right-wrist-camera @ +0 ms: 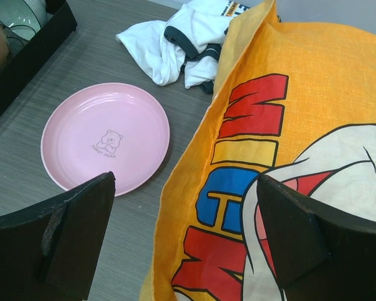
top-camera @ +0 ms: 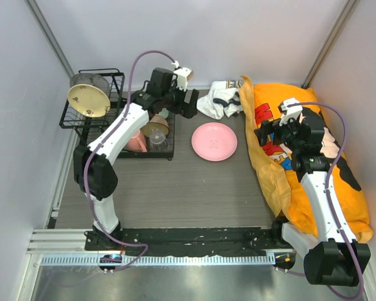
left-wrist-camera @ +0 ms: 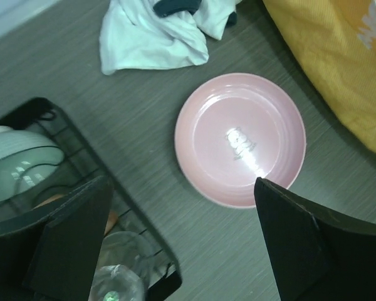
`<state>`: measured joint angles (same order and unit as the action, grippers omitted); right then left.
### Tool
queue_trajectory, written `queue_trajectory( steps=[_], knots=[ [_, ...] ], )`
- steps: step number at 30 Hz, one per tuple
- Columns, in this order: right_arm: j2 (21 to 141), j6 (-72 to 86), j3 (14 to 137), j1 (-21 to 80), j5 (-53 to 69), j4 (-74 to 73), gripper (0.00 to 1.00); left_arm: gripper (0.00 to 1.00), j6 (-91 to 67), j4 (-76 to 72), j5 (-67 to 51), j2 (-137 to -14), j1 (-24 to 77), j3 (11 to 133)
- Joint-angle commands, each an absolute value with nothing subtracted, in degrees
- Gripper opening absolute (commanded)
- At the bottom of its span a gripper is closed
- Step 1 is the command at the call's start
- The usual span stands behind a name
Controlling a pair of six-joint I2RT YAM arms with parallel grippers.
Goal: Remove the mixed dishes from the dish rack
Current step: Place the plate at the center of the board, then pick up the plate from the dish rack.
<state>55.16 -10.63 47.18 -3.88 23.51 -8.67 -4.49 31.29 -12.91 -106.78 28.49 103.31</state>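
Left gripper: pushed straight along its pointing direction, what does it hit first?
Probably bare table, just beside the rim of the pink plate, in the gap between it and the dish rack. The left gripper is open and empty. Depth is unclear, so it might clip the plate.

Top view: left arm (top-camera: 122, 128) lies across the dish rack (top-camera: 116, 84) and covers much of the lower tray. Pink mug (top-camera: 136, 142) only partly seen beside the forearm

Left wrist view: rack runs off left and bottom edges. Mint-green bowl (left-wrist-camera: 15, 166) cut by left edge, lower part behind a finger (left-wrist-camera: 69, 244) of the left end effector (left-wrist-camera: 182, 188). Clear glass cup (left-wrist-camera: 122, 263) blurred, cut by bottom edge. Tan patch beside that finger: cannot identify. Large pink plate (left-wrist-camera: 238, 138): lower right rim behind the other finger

Right wrist view: lettering on the plate too small to read. Yellow bag (right-wrist-camera: 301, 56) runs off right and bottom edges
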Motion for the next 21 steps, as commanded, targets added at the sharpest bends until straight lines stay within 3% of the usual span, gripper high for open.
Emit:
queue_trajectory(
  steps=[1, 8, 21],
  knots=[
    [54.1, -10.9, 47.8, -4.1, 24.8, -7.0, 1.0, 1.0, 7.5, 39.8, -6.1, -100.1, 28.5, 111.2],
    [53.9, -10.8, 48.0, -4.1, 26.0, -7.4, 1.0, 1.0, 23.5, 41.3, 7.3, -90.2, 28.0, 112.8],
    [53.9, -10.3, 48.2, -4.1, 28.0, -7.8, 1.0, 1.0, 46.1, 51.7, 2.9, -78.3, 15.4, 114.2]
  ],
)
